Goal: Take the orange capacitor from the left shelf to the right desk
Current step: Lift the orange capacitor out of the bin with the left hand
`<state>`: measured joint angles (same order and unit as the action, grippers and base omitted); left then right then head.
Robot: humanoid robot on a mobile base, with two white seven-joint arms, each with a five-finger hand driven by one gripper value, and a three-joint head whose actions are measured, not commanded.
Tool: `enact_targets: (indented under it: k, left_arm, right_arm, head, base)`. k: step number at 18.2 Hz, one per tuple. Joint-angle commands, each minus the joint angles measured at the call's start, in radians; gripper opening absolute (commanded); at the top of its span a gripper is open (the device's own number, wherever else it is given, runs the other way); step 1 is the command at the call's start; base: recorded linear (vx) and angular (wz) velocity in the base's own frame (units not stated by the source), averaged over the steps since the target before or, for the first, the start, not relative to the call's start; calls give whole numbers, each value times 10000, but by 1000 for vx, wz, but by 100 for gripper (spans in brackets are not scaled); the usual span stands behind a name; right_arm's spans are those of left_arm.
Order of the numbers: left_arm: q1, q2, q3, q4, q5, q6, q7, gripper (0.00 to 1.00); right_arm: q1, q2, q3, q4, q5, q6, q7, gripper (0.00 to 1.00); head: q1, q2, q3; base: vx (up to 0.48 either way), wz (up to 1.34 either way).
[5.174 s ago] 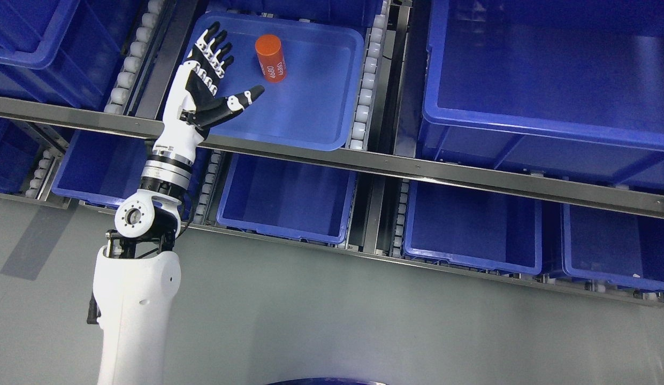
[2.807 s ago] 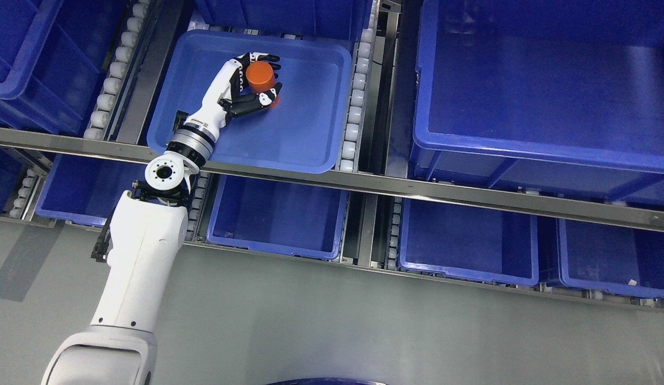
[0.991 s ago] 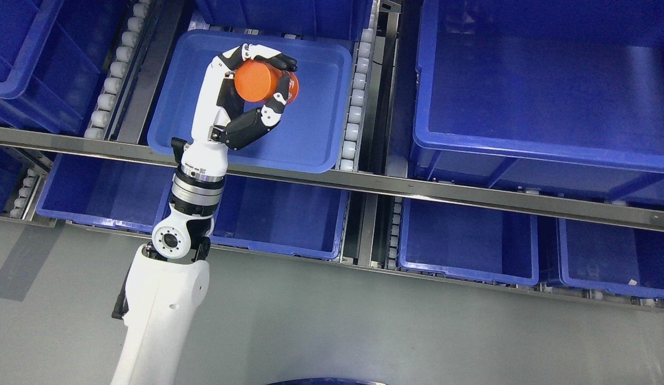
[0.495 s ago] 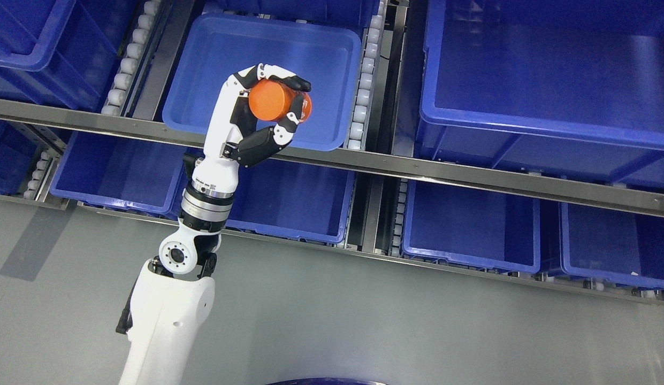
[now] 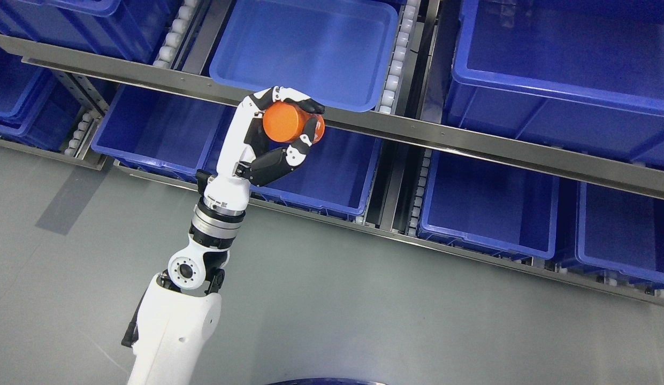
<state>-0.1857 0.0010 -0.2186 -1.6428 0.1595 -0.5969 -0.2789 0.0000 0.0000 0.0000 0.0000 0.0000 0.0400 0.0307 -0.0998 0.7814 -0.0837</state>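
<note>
1. Orange and cylindrical, the capacitor (image 5: 284, 121) sits in the grasp of the left hand (image 5: 270, 136), its flat round end turned toward the camera.
2. Black-and-white fingers (image 5: 305, 106) curl over the top of the capacitor while the thumb (image 5: 298, 151) presses in from below, so the hand is closed tightly around it.
3. White forearm and silver wrist ring rise from the lower left of the view, with the arm angled up and to the right.
4. Held in the air, the capacitor appears in front of the metal front rail (image 5: 417, 141) of the upper shelf level, just below the near edge of a shallow light-blue tray (image 5: 310, 43).
5. That tray rests on the upper level between rows of white rollers (image 5: 398, 51), and its floor shows bare.
6. To the right of it a large, deeper blue bin (image 5: 567, 59) occupies the same level.
7. On the lower level several darker blue bins (image 5: 487, 203) stand side by side; their insides are shadowed, so what they contain is hard to make out.
8. Grey floor (image 5: 364, 321) fills the bottom of the view beneath the arm.
</note>
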Motion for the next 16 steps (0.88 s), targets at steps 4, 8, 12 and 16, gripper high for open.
enact_targets:
  k: [4, 8, 12, 16]
  left_arm:
    - [1, 164, -682, -93, 0, 32, -3, 2]
    - [1, 164, -805, -47, 0, 63, -3, 2]
    - [1, 164, -821, -47, 46, 63, -3, 3]
    - [-15, 164, -821, -47, 46, 63, -3, 2]
  right_arm:
    - [337, -174, -108, -230, 0, -1, 0, 100]
    - [337, -174, -123, -230, 0, -1, 0, 100]
    - [337, -174, -123, -230, 0, -1, 0, 100]
    - [337, -174, -108, -230, 0, -1, 0, 100]
  head:
    - [0, 0, 0]
    - [0, 0, 0]
    - [0, 0, 0]
    - [0, 0, 0]
  base:
    - [-127, 117]
    - [-80, -81]
    - [-37, -251]
    - [-27, -398]
